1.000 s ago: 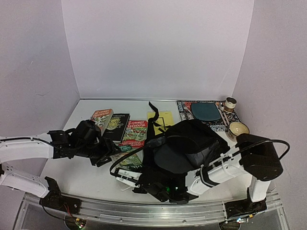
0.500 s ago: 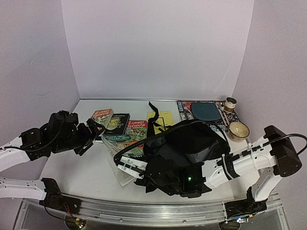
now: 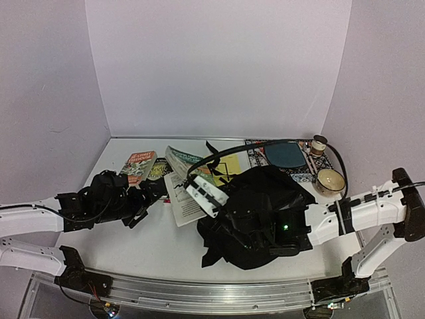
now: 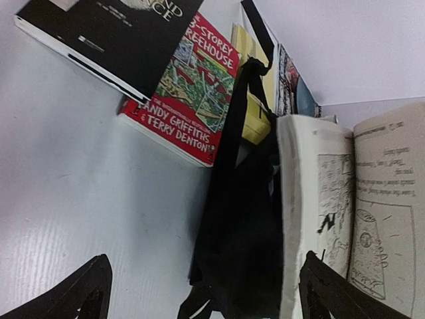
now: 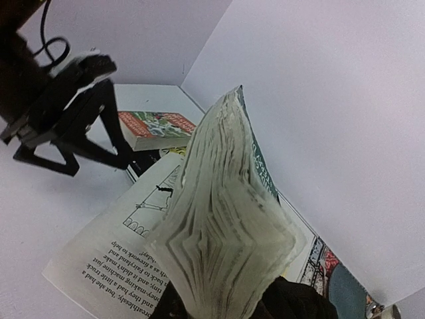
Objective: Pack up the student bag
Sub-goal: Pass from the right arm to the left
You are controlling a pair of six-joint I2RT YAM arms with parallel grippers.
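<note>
Altogether one student bag (image 3: 272, 189); five books (image 3: 139, 166)

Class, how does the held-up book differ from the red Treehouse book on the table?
The held-up book is open, pages fanned; the red Treehouse book is closed. The held-up book is raised and tilted; the red Treehouse book lies flat. Both are illustrated paperbacks.

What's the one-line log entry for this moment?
left end effector: open, empty | right end effector: shut on open book | student bag: book still outside
</note>
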